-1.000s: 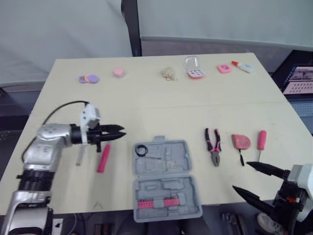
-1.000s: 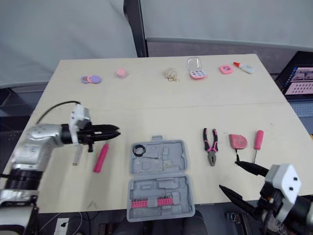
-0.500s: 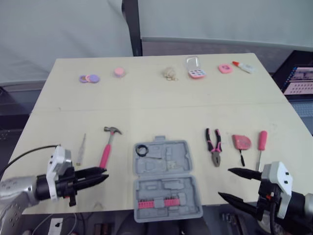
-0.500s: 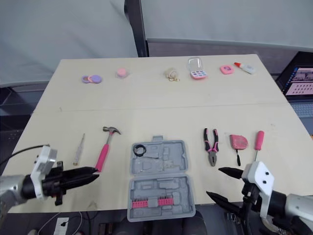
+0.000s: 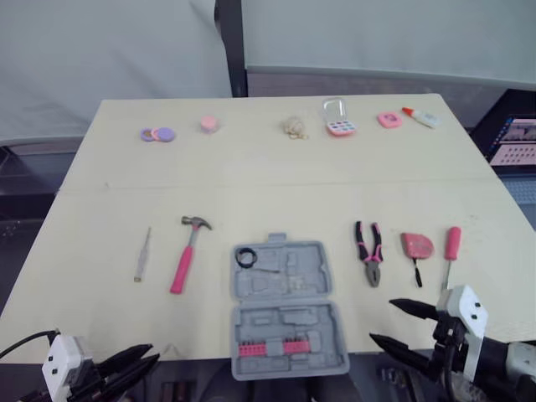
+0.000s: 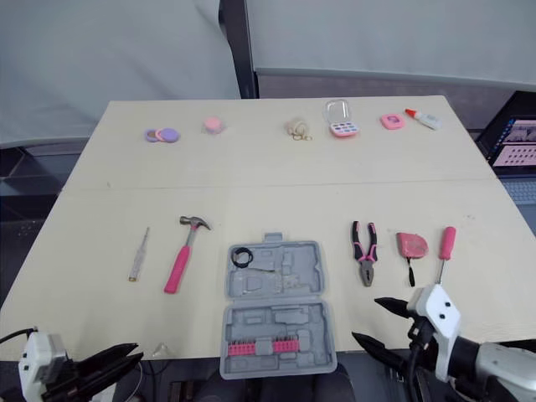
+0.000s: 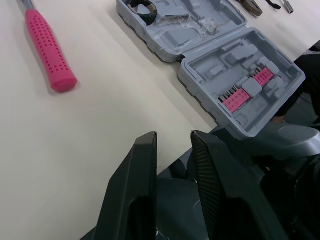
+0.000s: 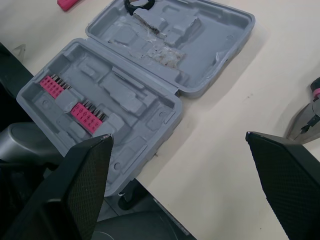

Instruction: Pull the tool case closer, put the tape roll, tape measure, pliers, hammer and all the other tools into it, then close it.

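At near counter [image 5: 251, 193] edge, open tool case [image 5: 287, 306] sits handy for loading; left pincer [image 5: 153, 353] slightly apart, right pincer [image 5: 382, 320] wide apart, both empty.

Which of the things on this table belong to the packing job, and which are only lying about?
For the job: tool case, tape roll, hammer, thin screwdriver, pliers, tape measure, pink screwdriver.

Lying about, along the far edge: round discs, pink round item, beige bundle, clear-lidded box, pink square, glue bottle.
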{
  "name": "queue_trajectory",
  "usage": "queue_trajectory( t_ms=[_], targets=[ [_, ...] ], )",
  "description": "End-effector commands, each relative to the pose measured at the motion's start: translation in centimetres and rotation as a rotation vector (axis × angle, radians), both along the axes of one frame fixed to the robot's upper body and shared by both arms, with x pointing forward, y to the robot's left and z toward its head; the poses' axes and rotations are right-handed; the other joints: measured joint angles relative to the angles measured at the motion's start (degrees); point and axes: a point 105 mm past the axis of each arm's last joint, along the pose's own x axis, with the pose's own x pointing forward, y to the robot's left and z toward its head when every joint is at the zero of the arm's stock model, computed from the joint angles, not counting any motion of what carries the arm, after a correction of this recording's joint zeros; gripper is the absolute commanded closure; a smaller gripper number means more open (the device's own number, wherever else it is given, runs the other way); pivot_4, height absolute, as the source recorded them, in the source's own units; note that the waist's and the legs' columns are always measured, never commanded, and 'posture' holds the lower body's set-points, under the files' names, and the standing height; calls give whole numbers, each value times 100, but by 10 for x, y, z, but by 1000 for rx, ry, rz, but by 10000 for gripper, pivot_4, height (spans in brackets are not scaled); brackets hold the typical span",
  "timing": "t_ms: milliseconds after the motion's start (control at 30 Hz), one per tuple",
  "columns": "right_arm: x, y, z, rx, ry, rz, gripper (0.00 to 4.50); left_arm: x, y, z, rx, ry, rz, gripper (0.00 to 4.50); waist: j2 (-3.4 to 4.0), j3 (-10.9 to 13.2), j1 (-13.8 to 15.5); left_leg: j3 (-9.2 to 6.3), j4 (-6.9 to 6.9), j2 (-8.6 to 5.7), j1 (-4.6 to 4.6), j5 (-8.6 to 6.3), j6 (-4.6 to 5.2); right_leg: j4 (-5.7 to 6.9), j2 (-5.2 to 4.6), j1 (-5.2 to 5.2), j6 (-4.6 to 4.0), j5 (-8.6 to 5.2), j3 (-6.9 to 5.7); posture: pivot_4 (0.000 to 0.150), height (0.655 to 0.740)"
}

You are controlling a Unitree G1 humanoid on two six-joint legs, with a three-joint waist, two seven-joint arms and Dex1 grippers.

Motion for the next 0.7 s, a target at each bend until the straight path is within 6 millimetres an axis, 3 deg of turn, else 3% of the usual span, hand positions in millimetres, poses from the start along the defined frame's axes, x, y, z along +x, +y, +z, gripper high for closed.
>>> queue_trajectory(
  t_ms=[33, 433, 567, 667, 700],
  targets=[
    [1, -4, 2, -3, -14, -6, 0, 6, 5, -2, 16, -36, 5, 33102, 5, 0, 6, 0, 0, -1, 1, 0, 0, 1, 0, -1, 0, 0, 0, 1500, 7400],
    [0, -8, 3, -9, 10, -28, 0, 4, -8, -10, -38, -20, -24, 33102, 4, 0, -73, 1, -1, 3, 4, -4, 0, 30, 4, -1, 1, 0, 1, 1500, 7400],
    [2, -11, 3, -21, 27, -45, 0, 3, -9, -10, -70, -7, -29, 20233, 4, 0, -75, 0, -1, 4, 4, -5, 0, 30, 4, -1, 1, 0, 1, 1500, 7400],
    [2, -11, 3, -18, 39, -44, 0, 4, -11, -8, -67, -19, -44, 4046, 4, 0, -72, 0, -1, 4, 4, -5, 0, 28, 4, -1, 0, 0, 1, 1500, 7400],
    [2, -11, 3, -17, 41, -45, 0, 4, -12, -8, -67, -22, -45, 505, 4, 0, -73, 0, -1, 4, 4, -6, 0, 28, 4, -1, 0, 0, 1, 1500, 7400]
  ],
)
